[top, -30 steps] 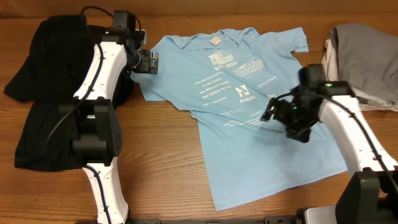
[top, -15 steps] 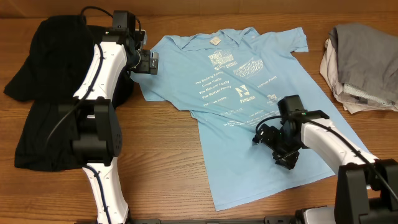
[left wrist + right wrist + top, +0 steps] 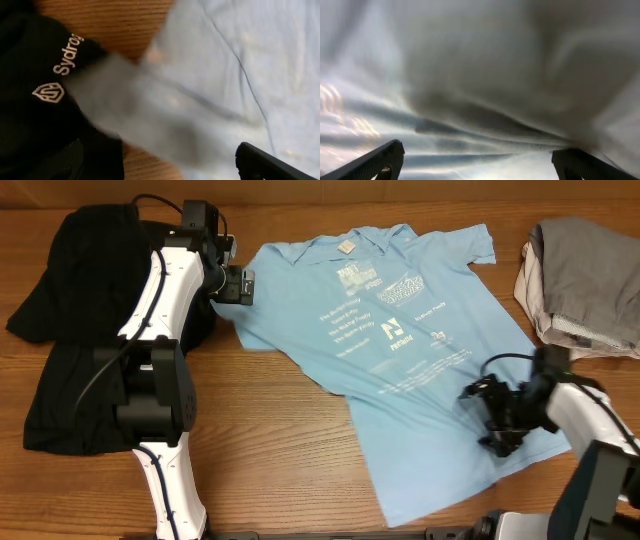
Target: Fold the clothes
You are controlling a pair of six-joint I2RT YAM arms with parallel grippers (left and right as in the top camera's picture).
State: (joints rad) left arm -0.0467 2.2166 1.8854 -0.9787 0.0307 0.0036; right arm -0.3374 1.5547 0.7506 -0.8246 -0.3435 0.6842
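Note:
The light blue T-shirt with white lettering lies spread on the table, collar to the back. My left gripper is at its left sleeve. In the left wrist view the jaws stand wide apart, with the blurred blue sleeve between them. The black shirt with the white logo lies beside the sleeve, and is at the left in the overhead view. My right gripper is low over the shirt's lower right part. Its jaws are wide open, with stretched blue cloth across them.
A pile of grey and white clothes lies at the back right corner. The black clothes cover the left side of the wooden table. The table's front edge is close below the shirt's hem.
My right gripper has moved towards me and to the right across the shirt. The shirt's lower part has shifted right with it and the cloth has stretched. My left arm has stayed put.

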